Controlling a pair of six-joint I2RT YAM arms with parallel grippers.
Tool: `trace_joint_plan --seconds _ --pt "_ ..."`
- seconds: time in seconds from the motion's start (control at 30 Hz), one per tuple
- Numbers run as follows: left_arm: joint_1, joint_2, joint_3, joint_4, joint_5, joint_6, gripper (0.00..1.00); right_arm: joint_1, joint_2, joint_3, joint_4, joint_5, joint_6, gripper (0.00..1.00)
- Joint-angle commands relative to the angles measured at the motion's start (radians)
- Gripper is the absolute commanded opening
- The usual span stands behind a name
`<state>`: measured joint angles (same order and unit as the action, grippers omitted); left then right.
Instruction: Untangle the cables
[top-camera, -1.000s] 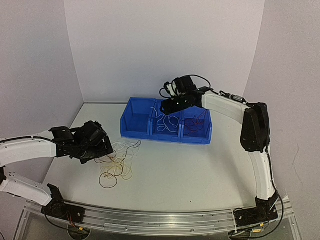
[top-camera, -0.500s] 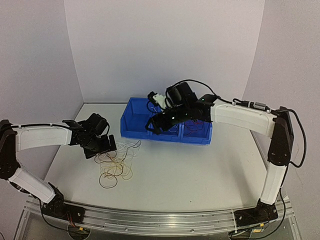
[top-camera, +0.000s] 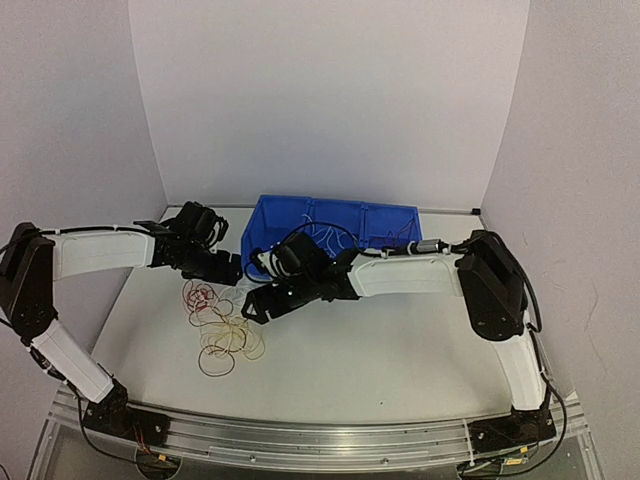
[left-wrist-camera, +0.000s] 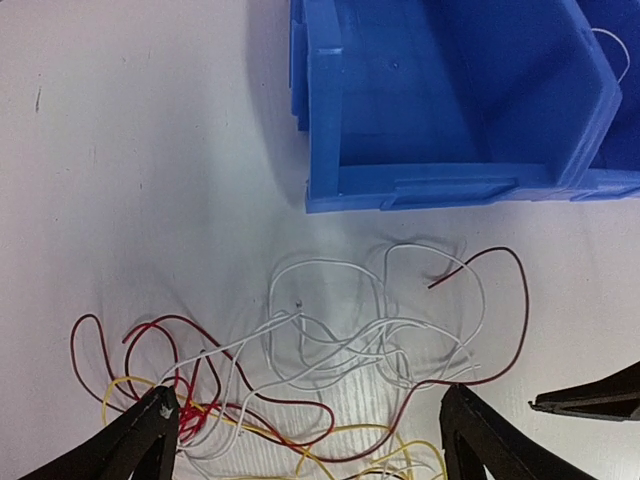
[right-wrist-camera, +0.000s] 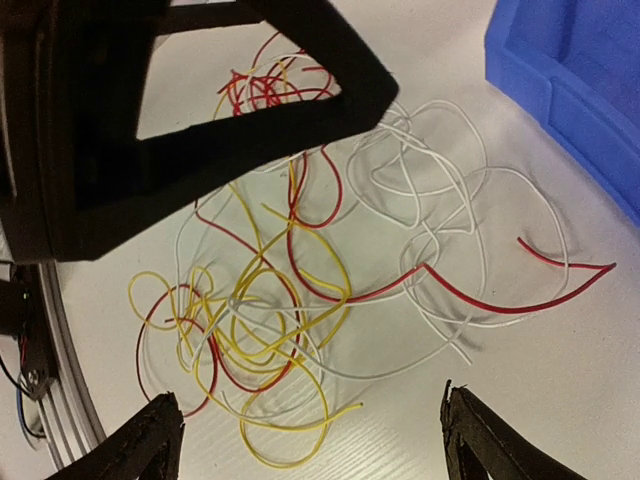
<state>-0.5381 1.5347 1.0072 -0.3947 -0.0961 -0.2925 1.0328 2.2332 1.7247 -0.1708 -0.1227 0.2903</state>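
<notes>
1. Top external view: white counter (top-camera: 400, 350), blue bin (top-camera: 330, 215) at its far middle.
2. Tangled cables (top-camera: 225, 325), white, yellow and red, heaped on counter just before bin's left end.
3. Left hand (top-camera: 218, 268): wide, empty, over heap's far edge; the tangle lies nearward of it.
4. Right hand (top-camera: 258, 305): wide, empty, at heap's right side; tangle lies leftward, looks the nearer hand.

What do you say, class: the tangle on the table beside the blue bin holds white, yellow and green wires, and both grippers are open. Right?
Not green: the right wrist view shows the tangle on the table beside the blue bin holds white, yellow and red wires. The left gripper and right gripper are both open.
</notes>
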Motion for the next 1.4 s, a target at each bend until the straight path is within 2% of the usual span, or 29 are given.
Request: trace_joint_plan --seconds 0.0,0.2,0.4,0.53,0.7,0.87,0.97,1.1,1.37 --pt "0.049 0.066 0.051 0.047 0.123 0.123 0.86 0.015 0.047 0.069 0.069 0.095 0.233 0.86" --pt "0.054 0.136 0.088 0.055 0.158 0.181 0.82 0.044 0.097 0.096 0.071 0.130 0.304 0.86" --pt "0.061 0.243 0.146 0.012 0.132 0.194 0.64 0.054 0.119 0.099 0.065 0.176 0.331 0.86" --pt "0.063 0.283 0.154 0.009 0.138 0.198 0.56 0.054 0.121 0.088 0.061 0.188 0.335 0.86" --pt "0.063 0.297 0.153 0.012 0.145 0.188 0.39 0.054 0.136 0.102 0.049 0.184 0.341 0.85" --pt "0.064 0.289 0.153 0.009 0.143 0.171 0.12 0.054 0.172 0.152 0.022 0.193 0.343 0.85" --pt "0.064 0.269 0.145 0.006 0.150 0.155 0.00 0.055 0.193 0.188 0.006 0.203 0.338 0.85" --pt "0.064 0.224 0.136 -0.004 0.167 0.118 0.00 0.054 0.221 0.233 -0.019 0.256 0.336 0.85" --pt "0.063 0.088 0.085 -0.003 0.291 -0.030 0.00 0.054 0.290 0.307 -0.027 0.342 0.307 0.83"
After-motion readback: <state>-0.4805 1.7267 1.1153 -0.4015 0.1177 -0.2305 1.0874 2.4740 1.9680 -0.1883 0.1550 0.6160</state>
